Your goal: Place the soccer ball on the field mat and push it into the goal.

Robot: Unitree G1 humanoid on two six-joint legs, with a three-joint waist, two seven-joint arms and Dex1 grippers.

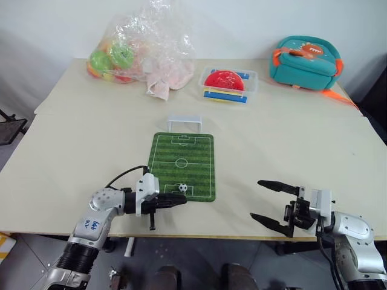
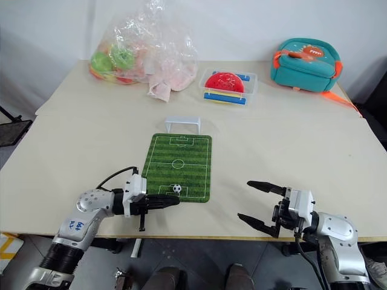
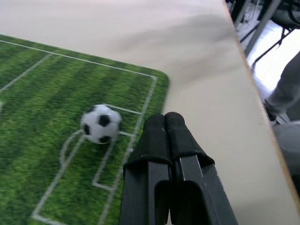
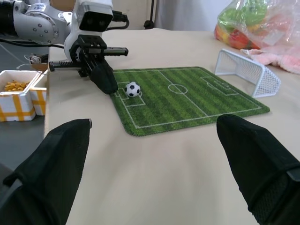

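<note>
Your bag (image 1: 145, 48) holding toy balls, black-and-white ball (image 1: 182, 188) on mat (image 1: 181, 158), left claw (image 1: 181, 199) together beside it, right claw (image 1: 269, 203) apart.

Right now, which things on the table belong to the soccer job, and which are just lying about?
Job: small black-and-white soccer ball; green striped field mat; white plastic goal.
Lying about: clear plastic bag of toys; clear box with red disc; teal backpack.

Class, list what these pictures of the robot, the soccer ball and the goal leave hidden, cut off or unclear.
- Contents of the plastic bag: head views, crinkled film blurs the toys.
- Soccer ball and left gripper: left wrist view, whether they touch is unclear; the ball is blurred.
- Clear box: head views, the red disc covers what lies under it.
- Goal: right wrist view, netting hides its far side.
</note>
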